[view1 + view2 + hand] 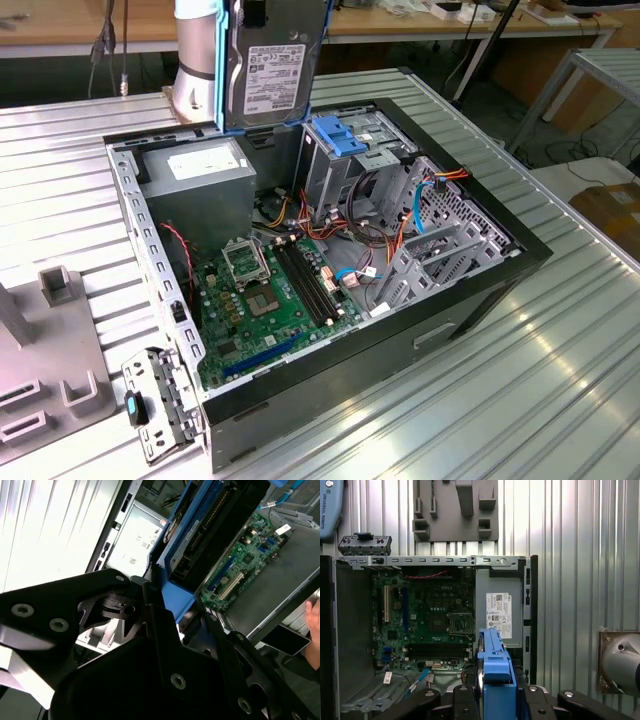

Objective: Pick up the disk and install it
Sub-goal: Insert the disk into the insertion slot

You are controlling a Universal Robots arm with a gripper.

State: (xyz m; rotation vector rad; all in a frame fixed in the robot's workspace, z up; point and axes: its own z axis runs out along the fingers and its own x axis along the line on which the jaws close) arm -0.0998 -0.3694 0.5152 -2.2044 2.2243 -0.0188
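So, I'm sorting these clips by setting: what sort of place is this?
Probably a robotics lab or workshop: an open computer case lies on a ribbed metal table, the gripper holds the disk above it, and wooden workbenches stand behind.

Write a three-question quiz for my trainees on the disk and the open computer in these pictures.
1. True or false: the computer case has its side panel fitted.
2. The disk is: A) flat on the motherboard, B) held upright above the case, C) lying on the table.
3. Fill in: the jaws are shut on the ____.

Key: 1 false; 2 B; 3 disk.
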